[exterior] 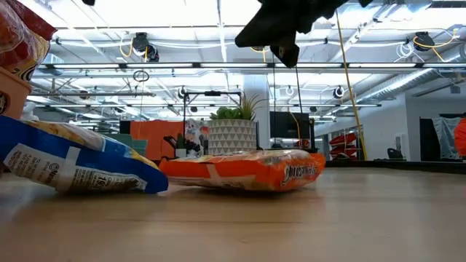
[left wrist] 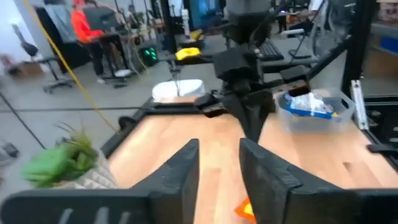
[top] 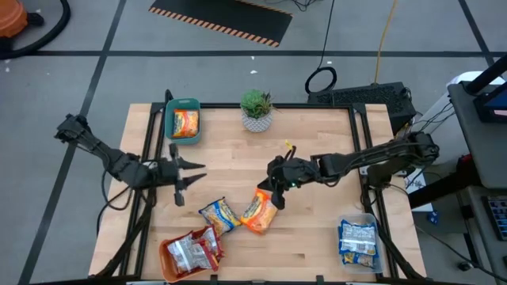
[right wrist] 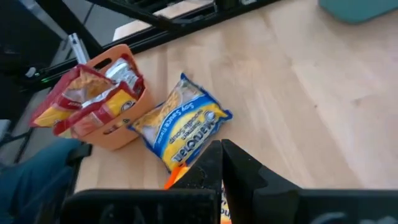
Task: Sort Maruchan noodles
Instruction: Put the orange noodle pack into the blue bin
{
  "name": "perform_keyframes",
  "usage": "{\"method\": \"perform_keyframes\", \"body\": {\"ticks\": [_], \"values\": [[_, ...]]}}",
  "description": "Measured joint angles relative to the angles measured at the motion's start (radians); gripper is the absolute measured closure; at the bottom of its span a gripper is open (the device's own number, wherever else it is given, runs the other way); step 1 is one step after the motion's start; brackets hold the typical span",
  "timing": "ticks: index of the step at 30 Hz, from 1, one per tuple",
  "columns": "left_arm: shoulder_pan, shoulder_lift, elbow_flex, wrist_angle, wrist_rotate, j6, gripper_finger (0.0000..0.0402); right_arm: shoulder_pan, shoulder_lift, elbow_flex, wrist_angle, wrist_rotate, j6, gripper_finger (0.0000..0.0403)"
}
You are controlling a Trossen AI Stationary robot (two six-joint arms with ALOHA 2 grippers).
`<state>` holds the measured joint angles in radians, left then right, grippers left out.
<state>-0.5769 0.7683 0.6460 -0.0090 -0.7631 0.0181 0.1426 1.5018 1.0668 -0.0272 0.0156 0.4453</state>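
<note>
- right end effector hangs closed and empty well above the orange packet; it should open, then drop squarely over the packet's middle.
- loose on the tabletop: one orange packet, one blue-and-yellow packet beside it.
- orange bin: perhaps three red-and-silver packets, hard to count.
- left end effector, slightly open, is moving, empty.

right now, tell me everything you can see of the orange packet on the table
The orange packet is a flat, crinkly plastic ramen wrapper with white lettering, lying loose on the wooden table. It sits near the middle, beside the blue packet; whether they touch is unclear. The right tool hovers shut well above its end, not gripping it.
</note>
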Motion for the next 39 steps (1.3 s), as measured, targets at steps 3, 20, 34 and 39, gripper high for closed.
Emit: {"method": "perform_keyframes", "body": {"ticks": [3,20,34,39], "values": [[0.040,0.024,0.000,-0.014,0.026,-0.034,0.0251,-0.012,0.003,0.000,-0.016,-0.044,0.023,0.0403],[0.153,0.081,0.000,-0.101,0.058,-0.182,0.0208,0.249,0.050,-0.164,-0.060,0.073,0.151,0.0247],[0.153,0.083,0.000,-0.099,0.092,-0.158,0.0208,0.270,0.051,-0.299,-0.021,0.245,-0.059,0.0135],[0.153,0.083,0.000,-0.098,0.092,-0.158,0.0208,0.243,0.055,-0.420,0.230,0.214,-0.042,0.0152]]}}
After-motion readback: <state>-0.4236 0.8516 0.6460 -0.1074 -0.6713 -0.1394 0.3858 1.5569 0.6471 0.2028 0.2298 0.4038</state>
